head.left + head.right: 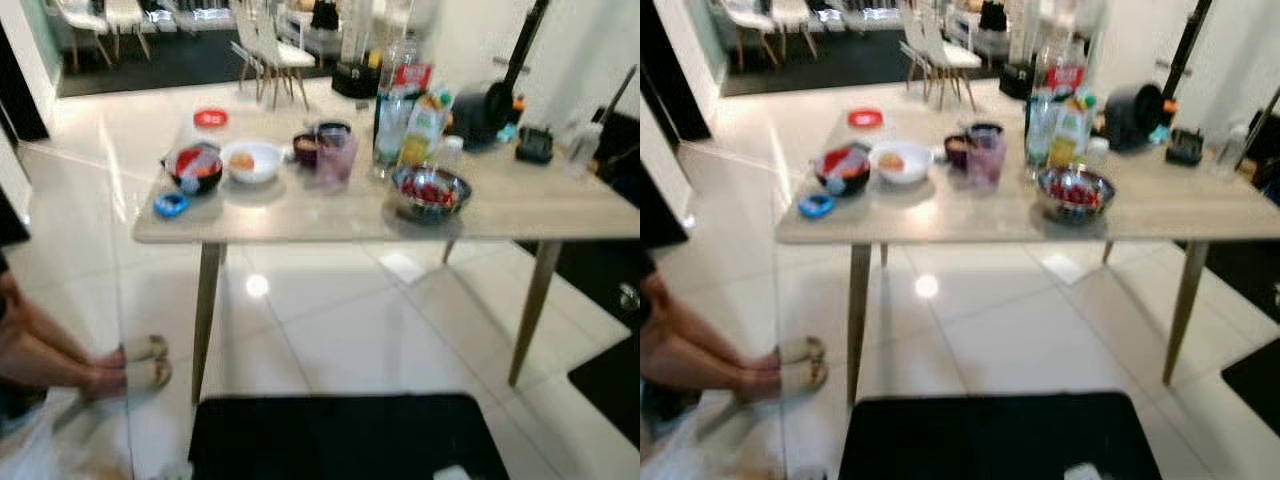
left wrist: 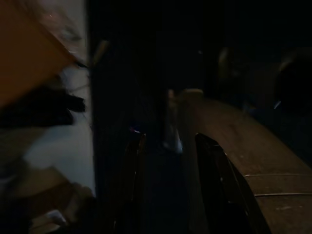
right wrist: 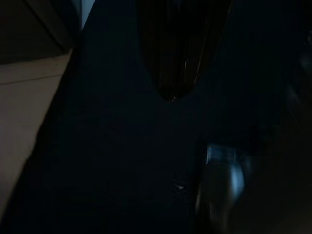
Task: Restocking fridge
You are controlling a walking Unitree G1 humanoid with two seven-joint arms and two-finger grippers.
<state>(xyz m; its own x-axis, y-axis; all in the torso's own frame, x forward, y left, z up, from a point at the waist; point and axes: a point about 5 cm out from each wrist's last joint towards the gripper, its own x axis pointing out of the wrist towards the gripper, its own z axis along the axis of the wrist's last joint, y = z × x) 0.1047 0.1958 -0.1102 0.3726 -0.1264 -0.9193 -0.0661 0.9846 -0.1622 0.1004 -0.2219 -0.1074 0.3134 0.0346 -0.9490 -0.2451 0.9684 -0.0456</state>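
The food bowls (image 1: 430,192) and bottles (image 1: 402,105) are seen mid-frame on the surface (image 1: 330,215), well ahead of both idle arms, whose gripper states cannot be told, neither judged nearer.

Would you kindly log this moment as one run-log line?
stage: facing table | on it: steel bowl, white bowl, bottles | left gripper: idle, open | person's feet beside table
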